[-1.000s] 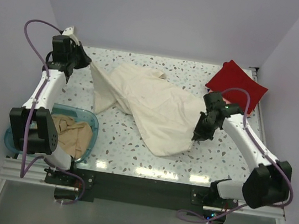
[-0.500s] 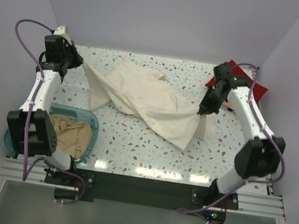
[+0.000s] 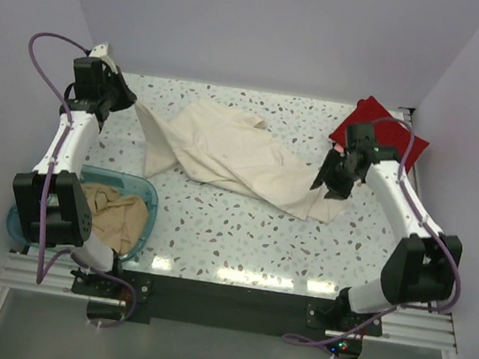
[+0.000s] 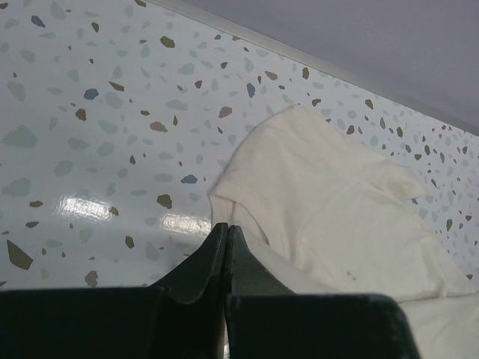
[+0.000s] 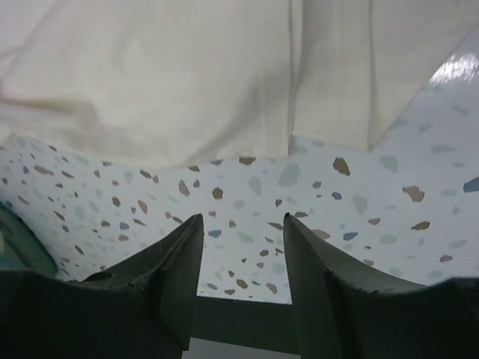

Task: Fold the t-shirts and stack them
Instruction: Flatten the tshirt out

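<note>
The cream-white t-shirt (image 3: 225,155) lies crumpled across the middle of the table, stretched from back left to right. My left gripper (image 3: 132,104) is shut on its left corner at the back left; in the left wrist view the closed gripper (image 4: 227,229) meets the cream-white t-shirt (image 4: 329,217). My right gripper (image 3: 321,182) is open and empty just above the shirt's right end; the right wrist view shows the open gripper (image 5: 241,224) over bare table, with the cream-white t-shirt (image 5: 172,82) beyond. The red t-shirt (image 3: 382,133) lies folded at the back right. The tan-beige t-shirt (image 3: 118,216) sits in the tub. The salmon pink shirt is not clearly in view.
The translucent blue tub (image 3: 149,198) stands at the front left beside the left arm's base. The table's back edge meets the wall just behind the left gripper. The right arm's forearm reaches over the table beside the red shirt.
My right gripper carried the shirt's right end toward the back right, then opened and let it drop flat. The left gripper has stayed shut on the left corner.
</note>
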`<state>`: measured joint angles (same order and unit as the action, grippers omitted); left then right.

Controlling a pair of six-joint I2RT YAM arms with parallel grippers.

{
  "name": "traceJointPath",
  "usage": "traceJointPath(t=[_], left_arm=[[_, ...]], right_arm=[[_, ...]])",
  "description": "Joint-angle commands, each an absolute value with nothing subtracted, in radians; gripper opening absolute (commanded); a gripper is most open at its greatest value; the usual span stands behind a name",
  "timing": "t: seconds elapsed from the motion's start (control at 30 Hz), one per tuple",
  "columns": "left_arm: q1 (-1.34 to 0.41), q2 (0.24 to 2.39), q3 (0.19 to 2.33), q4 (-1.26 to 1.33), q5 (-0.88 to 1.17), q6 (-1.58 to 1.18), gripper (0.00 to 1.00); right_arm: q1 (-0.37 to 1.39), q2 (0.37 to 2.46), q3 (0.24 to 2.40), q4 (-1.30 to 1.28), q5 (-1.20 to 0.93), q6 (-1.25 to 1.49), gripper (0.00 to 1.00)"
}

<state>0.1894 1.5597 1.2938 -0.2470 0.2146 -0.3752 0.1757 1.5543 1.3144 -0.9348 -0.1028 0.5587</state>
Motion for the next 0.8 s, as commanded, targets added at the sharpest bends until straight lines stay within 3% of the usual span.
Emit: traceJointPath(t=[0.0,0.13,0.43,0.77], left_arm=[[0.193,1.563,1.298,-0.189,0.235,-0.374,0.00],[0.195,1.568,1.301,-0.190,0.236,-0.374,0.00],[0.193,1.578,1.305,-0.189,0.247,-0.379,0.00],[0.193,1.562,1.284,-0.183,0.245,-0.373,0.00]], right_arm=[[0.215,1.453,1.084,-0.810,-0.179,0.598,0.50],[0.245,1.462,0.986,-0.732,-0.196,0.646,0.47],[0.282,1.624,1.029,-0.673,-0.129,0.637,0.42],[0.284,1.627,1.012,-0.664,-0.028,0.666,0.42]])
